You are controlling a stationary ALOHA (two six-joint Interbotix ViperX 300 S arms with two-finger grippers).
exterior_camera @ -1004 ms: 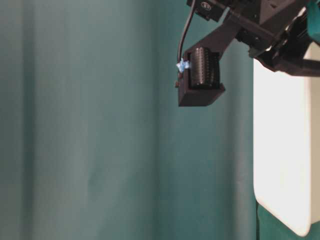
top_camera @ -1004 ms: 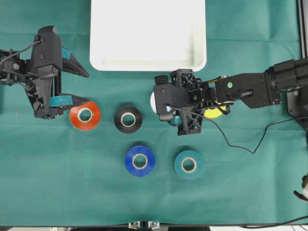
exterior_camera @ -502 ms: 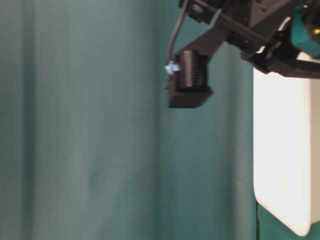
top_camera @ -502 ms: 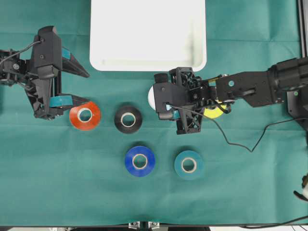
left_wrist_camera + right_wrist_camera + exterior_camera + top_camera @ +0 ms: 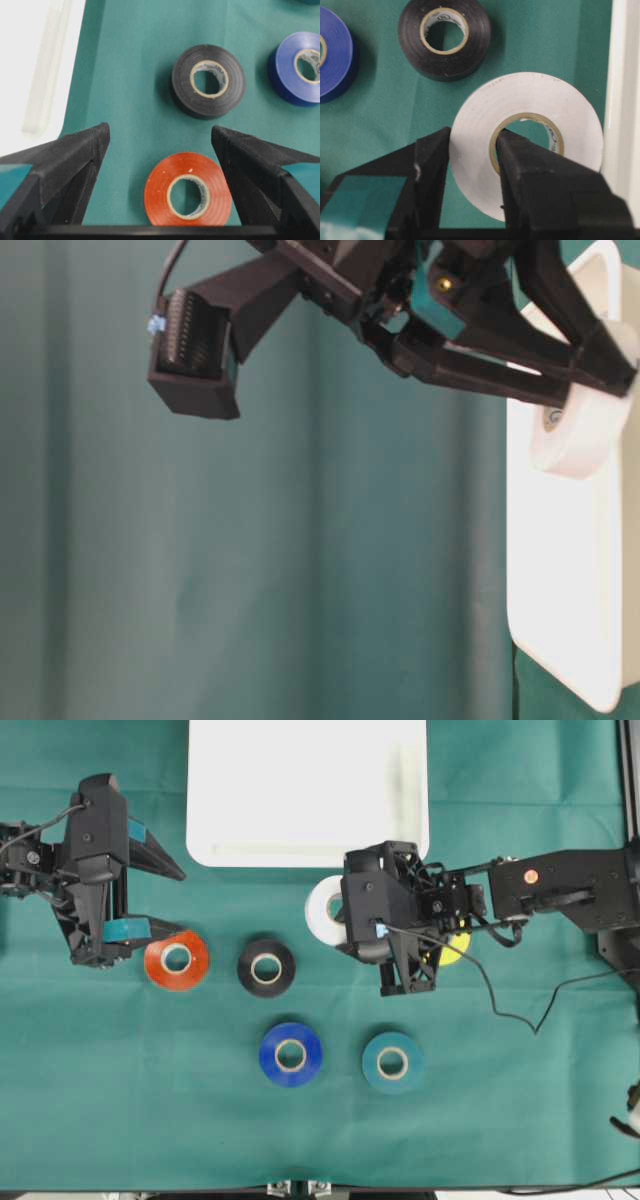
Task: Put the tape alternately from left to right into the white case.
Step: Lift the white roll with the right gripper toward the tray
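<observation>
My right gripper [image 5: 472, 145] is shut on the white tape [image 5: 530, 105], one finger inside the core and the other against the outer wall. From overhead that roll [image 5: 322, 910] hangs lifted just below the white case [image 5: 300, 858]. The red tape [image 5: 160, 965] lies flat on the cloth, and my left gripper [image 5: 180, 905] stands open just above and left of it. In the left wrist view the red roll [image 5: 160, 192] lies between the spread fingers, touching neither. Black [image 5: 285, 970], blue [image 5: 310, 1055] and teal [image 5: 410, 1065] rolls lie flat. The yellow roll [image 5: 455, 950] is mostly hidden under my right arm.
Green cloth covers the table. The case holds no rolls in its visible part, and its near rim [image 5: 625, 100] runs right beside the held white roll. A black cable [image 5: 500, 1010] trails from the right arm across the cloth. The table-level view shows the white roll [image 5: 585, 435] in the air in front of the case [image 5: 570, 580].
My right gripper has shut on the white tape, lifted it off the cloth and shifted slightly up toward the case. The left arm and the other rolls have not moved.
</observation>
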